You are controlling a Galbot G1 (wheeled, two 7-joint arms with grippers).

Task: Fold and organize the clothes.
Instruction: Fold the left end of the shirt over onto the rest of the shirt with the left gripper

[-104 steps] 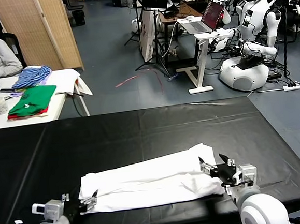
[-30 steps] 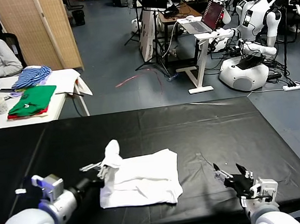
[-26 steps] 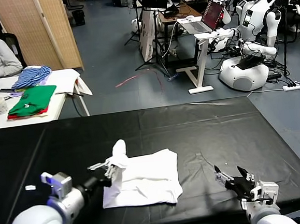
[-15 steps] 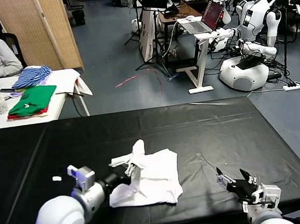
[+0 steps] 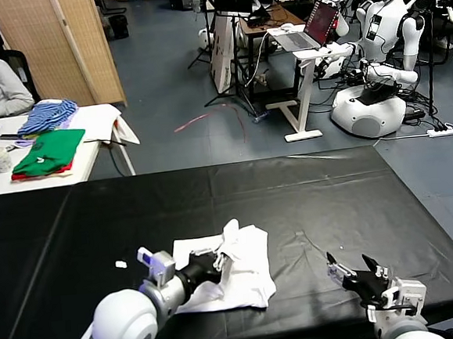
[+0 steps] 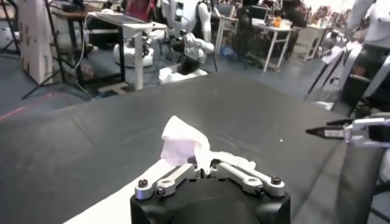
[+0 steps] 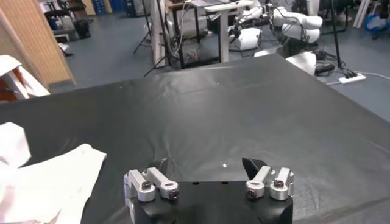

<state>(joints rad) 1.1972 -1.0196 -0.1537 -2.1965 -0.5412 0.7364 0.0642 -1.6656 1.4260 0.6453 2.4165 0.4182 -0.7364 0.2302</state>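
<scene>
Reaching low across the black table (image 5: 306,187), the left gripper (image 5: 219,259) pinches a raised corner of the white T-shirt (image 5: 246,266), the rest lying folded beneath its fingers, while the right gripper (image 5: 359,273) waits spread wide, well apart.

The left gripper (image 5: 220,258) carried the pinched end of the T-shirt (image 5: 246,274) rightward over the rest of it, folding the long strip into a compact pile.

Black-covered table (image 5: 306,187); on it a partly folded white T-shirt (image 5: 246,270); beside it a small white scrap (image 5: 121,264)
</scene>
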